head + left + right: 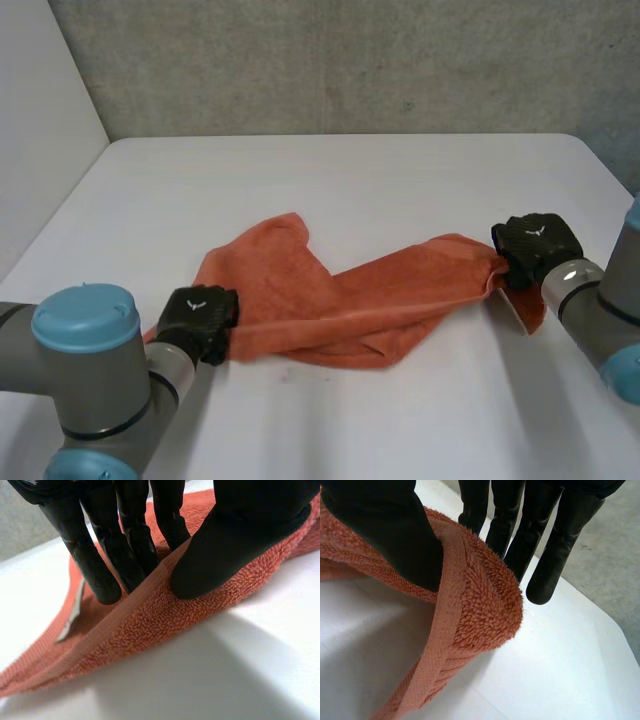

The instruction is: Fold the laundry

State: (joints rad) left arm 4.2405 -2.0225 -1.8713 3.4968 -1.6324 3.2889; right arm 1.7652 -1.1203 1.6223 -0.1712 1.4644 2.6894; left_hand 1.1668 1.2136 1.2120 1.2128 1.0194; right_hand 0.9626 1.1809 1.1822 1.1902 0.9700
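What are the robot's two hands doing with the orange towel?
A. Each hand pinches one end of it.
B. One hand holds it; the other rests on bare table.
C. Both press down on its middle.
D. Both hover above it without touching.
A: the left hand pinches one end of the towel and the right hand pinches the opposite end, with the cloth caught between thumb and fingers in each wrist view.

The left robot hand (198, 318) sits low at the near left, its thumb (235, 550) and straight fingers (100, 575) pinching an edge of the orange towel (330, 300). The right robot hand (535, 245) reaches in from the right, its thumb (395, 540) and fingers (505, 525) clamping the towel's far end.
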